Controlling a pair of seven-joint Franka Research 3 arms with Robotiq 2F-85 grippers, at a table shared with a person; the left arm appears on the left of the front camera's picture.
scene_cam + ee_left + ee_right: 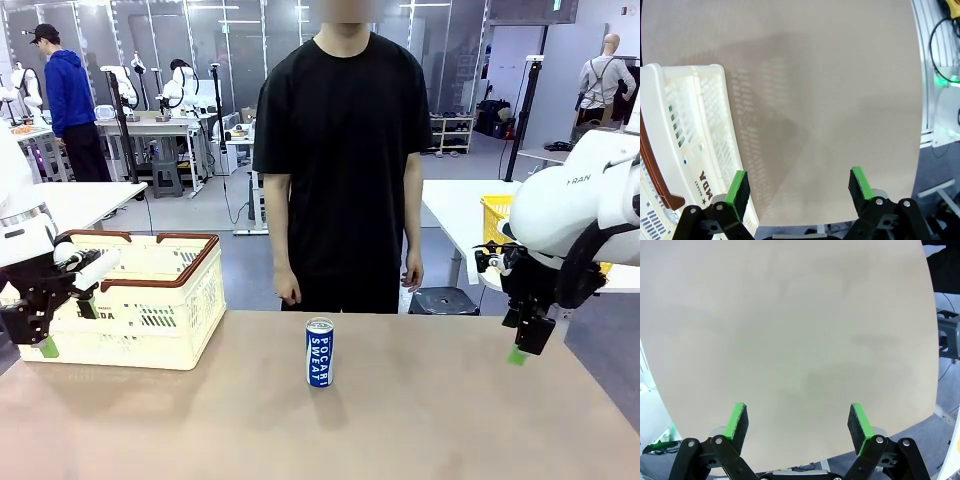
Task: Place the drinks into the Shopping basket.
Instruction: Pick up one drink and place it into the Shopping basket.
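One blue Pocari Sweat can (319, 352) stands upright mid-table, well right of the Shopping basket (150, 320), in front of the person (345, 160). Left gripper (797, 187) hangs just beside the basket's near wall (690, 150), jaws spread, holding nothing. Right gripper (797, 422) sits far right of the can over bare table (790, 315), also released and empty.

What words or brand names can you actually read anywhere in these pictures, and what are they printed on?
"POCARI SWEAT": white letters running down the blue can standing on the table.
"FRAN": partial grey lettering on the right arm's white casing.
"EDA" from the front, "MDA" from the left wrist: partial brown print on the cream basket.
Smaller basket print: unreadable.
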